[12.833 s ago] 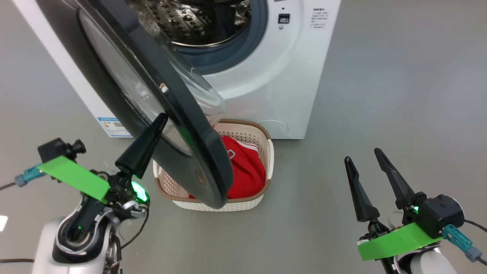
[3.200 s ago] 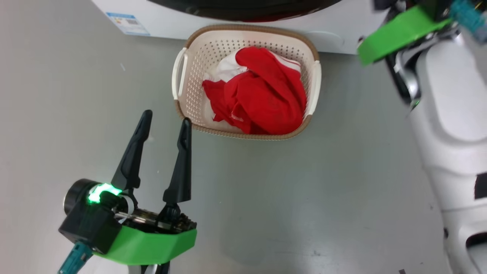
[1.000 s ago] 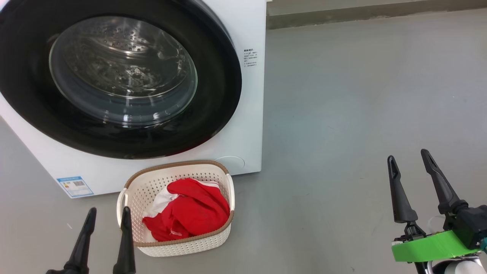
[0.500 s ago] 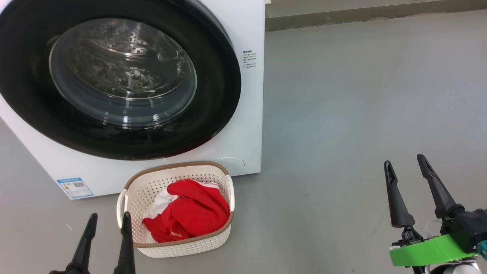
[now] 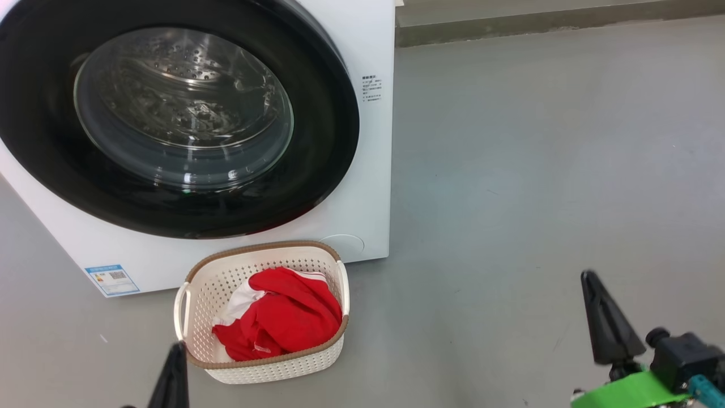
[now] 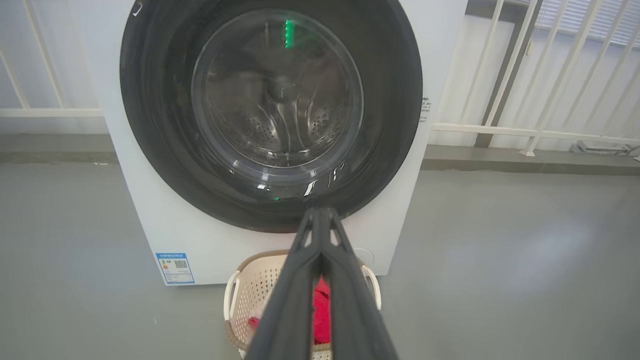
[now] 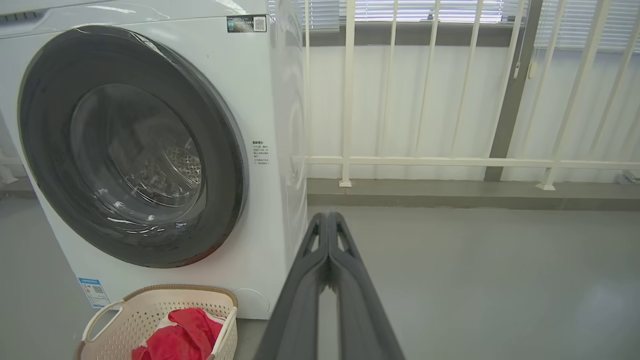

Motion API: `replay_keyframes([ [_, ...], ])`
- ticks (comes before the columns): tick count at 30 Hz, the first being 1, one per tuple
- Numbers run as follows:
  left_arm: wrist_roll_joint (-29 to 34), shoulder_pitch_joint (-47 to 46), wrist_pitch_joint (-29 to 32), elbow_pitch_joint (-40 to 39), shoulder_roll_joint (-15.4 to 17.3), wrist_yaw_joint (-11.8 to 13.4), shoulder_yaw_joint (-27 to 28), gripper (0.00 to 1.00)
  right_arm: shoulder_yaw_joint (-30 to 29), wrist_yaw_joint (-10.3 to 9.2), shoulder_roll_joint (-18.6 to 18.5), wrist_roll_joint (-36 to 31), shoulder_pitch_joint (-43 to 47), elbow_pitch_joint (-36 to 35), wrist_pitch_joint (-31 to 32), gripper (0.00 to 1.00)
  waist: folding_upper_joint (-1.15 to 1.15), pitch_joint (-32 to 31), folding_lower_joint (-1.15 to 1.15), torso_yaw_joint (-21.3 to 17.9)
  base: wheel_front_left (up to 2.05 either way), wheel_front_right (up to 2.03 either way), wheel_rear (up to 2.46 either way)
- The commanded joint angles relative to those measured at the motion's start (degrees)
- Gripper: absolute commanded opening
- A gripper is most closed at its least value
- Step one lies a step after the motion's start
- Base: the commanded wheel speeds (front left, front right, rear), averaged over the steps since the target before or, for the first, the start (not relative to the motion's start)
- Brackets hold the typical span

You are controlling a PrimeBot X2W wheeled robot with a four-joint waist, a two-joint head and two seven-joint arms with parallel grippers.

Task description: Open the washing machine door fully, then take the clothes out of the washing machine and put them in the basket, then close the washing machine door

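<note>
The left hand (image 6: 320, 212) is closed on nothing: its two fingers are pressed together along their length. The right hand (image 7: 327, 216) is closed in the same way and is also empty. Both hands are low in the head view and touch nothing.

In the head view, the left hand is just beside the near left corner of the basket (image 5: 266, 247). The right hand is well apart from the basket, over the bare floor (image 5: 510, 170) on the right. The clothes (image 5: 283, 317) lie as a red heap inside the basket. The basket stands on the floor, close in front of the washing machine (image 5: 374, 198).

The washing machine door (image 5: 181, 113) sits flat against the front of the machine, and I see no gap around its black rim. I judge that the task is complete or almost complete. In the left wrist view, the left hand points straight at the lower rim of the door. If the door needs one last push, the left arm is therefore the nearer one, but it must pass above the basket.
</note>
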Motion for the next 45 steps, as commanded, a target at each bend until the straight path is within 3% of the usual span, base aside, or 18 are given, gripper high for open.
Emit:
replay_keyframes([
  [1,-0.48,-0.1,0.2,0.17,0.0,-0.03,0.11,0.0,0.03,0.0,-0.01,0.55,-0.01,0.12,0.1,0.0,0.0,0.01,0.0,0.01,0.0,0.0,0.0],
  [8,-4.4,-0.69,1.32,0.5,0.08,-0.24,0.35,0.0,0.18,-0.01,-0.29,4.76,-0.41,0.46,0.92,0.0,0.0,-0.03,0.13,0.3,0.0,0.0,0.0],
  [13,-7.69,-1.14,2.07,0.76,0.15,-0.42,0.4,0.0,0.3,-0.02,-0.51,8.27,-0.81,0.84,1.63,0.0,0.0,0.15,0.01,0.52,0.0,0.0,0.0],
  [45,-28.69,-4.26,7.41,2.44,0.59,-1.55,1.22,0.0,0.6,-0.08,-1.54,30.32,-3.36,3.08,6.49,0.0,0.0,0.65,0.0,1.94,0.0,0.0,0.0],
])
